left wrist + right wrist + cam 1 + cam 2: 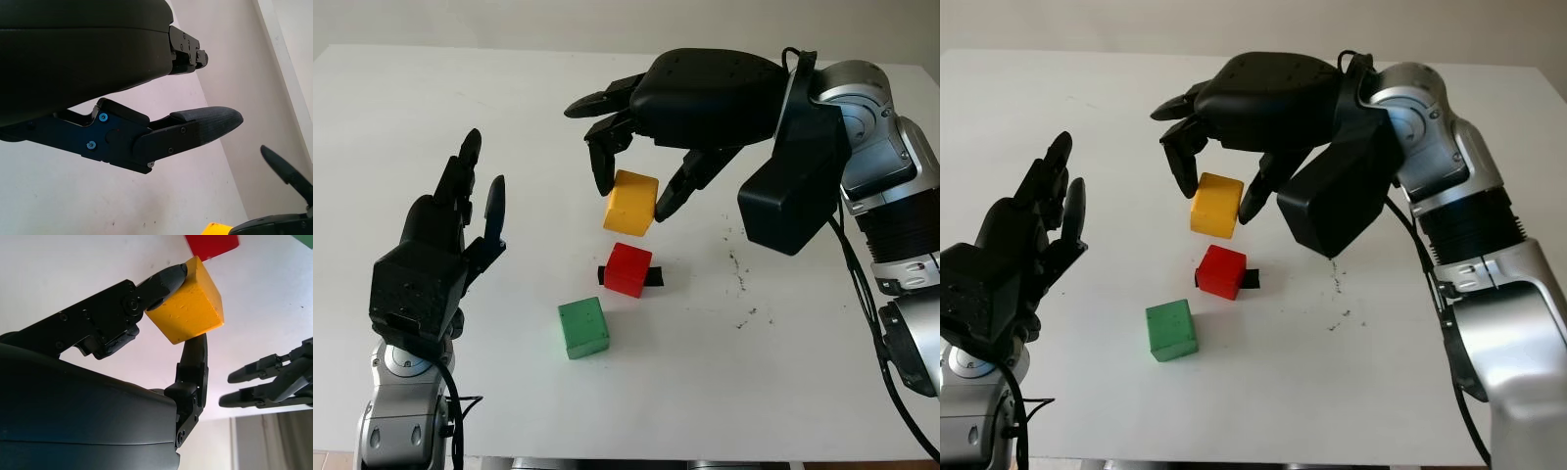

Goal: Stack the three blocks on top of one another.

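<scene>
Now my right hand (631, 191) pinches the yellow block (631, 203) at its edges, just beyond the red block (627, 269).
If I lower off-centre it could slip or knock red; green block (582, 328) sits nearer than red, left hand (440, 245) open beside it.

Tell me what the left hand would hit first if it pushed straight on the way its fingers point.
Probably nothing: the open left hand points up and away over bare white table, well left of the yellow block held by the right hand. Depth is uncertain.

Black three-fingered robot hand (641, 186), silver ribbed forearms, black cables, blue screws
</scene>
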Robot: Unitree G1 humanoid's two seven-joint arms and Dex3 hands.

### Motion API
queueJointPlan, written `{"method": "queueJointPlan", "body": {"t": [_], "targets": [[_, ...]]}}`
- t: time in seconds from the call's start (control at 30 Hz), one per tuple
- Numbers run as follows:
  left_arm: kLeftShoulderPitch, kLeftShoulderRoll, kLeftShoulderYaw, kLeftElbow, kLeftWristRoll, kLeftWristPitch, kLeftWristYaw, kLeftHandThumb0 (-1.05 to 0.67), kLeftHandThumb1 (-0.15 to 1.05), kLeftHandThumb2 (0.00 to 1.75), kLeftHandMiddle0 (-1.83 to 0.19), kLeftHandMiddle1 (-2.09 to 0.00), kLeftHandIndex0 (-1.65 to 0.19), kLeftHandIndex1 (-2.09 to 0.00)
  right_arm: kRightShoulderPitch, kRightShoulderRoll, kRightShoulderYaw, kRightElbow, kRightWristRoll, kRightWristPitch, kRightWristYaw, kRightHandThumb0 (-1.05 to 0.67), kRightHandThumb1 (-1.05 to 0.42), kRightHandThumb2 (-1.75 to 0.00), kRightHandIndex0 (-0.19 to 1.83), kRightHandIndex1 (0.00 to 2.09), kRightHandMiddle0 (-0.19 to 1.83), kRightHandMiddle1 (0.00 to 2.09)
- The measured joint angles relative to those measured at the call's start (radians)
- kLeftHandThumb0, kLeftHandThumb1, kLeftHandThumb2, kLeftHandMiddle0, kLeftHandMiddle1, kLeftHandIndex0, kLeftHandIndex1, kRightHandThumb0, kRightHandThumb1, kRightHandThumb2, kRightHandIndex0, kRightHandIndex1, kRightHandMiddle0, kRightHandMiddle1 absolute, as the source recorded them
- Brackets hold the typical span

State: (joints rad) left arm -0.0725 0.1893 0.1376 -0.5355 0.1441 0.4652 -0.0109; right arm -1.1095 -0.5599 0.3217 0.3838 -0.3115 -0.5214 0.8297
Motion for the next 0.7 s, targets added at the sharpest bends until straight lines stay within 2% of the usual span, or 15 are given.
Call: {"method": "queueJointPlan", "body": {"t": [0.27,0.43,0.57,0.7], "targets": [[0.001,-0.002,-0.001,0.0,0.003,0.0,0.002,-0.78,1.05,0.67,0.01,-0.05,-0.09,-0.06,0.074,0.022,0.0,-0.082,0.015,0.242,0.068,-0.35,-0.97,-0.05,0.19,0.05,0.33,1.44],[0.005,-0.002,-0.002,0.0,0.004,0.001,0.001,-0.78,1.05,0.67,0.01,-0.05,-0.09,-0.05,0.113,0.04,-0.001,-0.137,0.042,0.402,0.094,-0.36,-0.96,-0.05,0.18,0.05,0.33,1.46],[0.007,-0.001,-0.002,0.0,0.005,0.001,-0.001,-0.77,1.05,0.68,0.02,-0.05,-0.08,-0.05,0.129,0.042,-0.001,-0.169,0.037,0.462,0.094,-0.37,-0.98,-0.06,0.17,0.04,0.29,1.51],[0.011,0.001,-0.004,0.0,0.005,0.0,-0.005,-0.77,1.05,0.69,0.01,-0.05,-0.09,-0.05,0.14,0.042,-0.001,-0.19,0.027,0.449,0.088,-0.36,-0.99,-0.06,0.17,0.05,0.27,1.56]]}}
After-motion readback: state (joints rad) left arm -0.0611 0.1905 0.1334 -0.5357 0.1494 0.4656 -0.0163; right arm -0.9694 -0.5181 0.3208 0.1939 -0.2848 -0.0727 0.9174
